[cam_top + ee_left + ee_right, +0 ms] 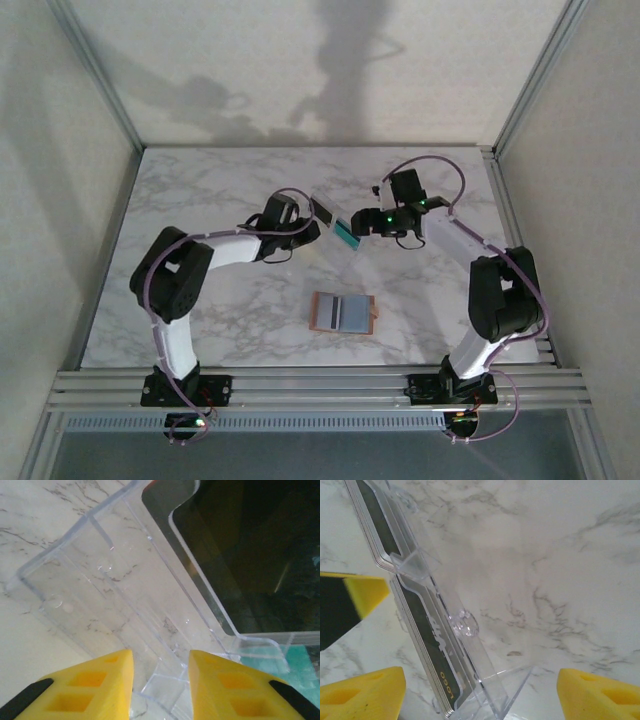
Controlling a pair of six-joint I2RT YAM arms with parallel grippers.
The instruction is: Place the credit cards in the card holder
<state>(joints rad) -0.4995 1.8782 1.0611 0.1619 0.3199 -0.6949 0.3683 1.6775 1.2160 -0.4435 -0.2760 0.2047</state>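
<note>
Partly closed, the left gripper (161, 656) is opening, clear of the clear acrylic stand (100, 580) of stacked plastic credit cards (420, 625). The wide-open, empty right gripper (481, 675) should square onto one card. The tan leather card holder (343, 313) lies open on the table, nearer the bases.

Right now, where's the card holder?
In the top view, the card holder lies open on the table, centre-front, between the left arm base and right arm base, nearer the robot than the credit cards.

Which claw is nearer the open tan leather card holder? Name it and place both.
Left, narrowly. The right claw hovers almost straight beyond the tan leather card holder; the left claw hovers beyond it and off to its left.
</note>
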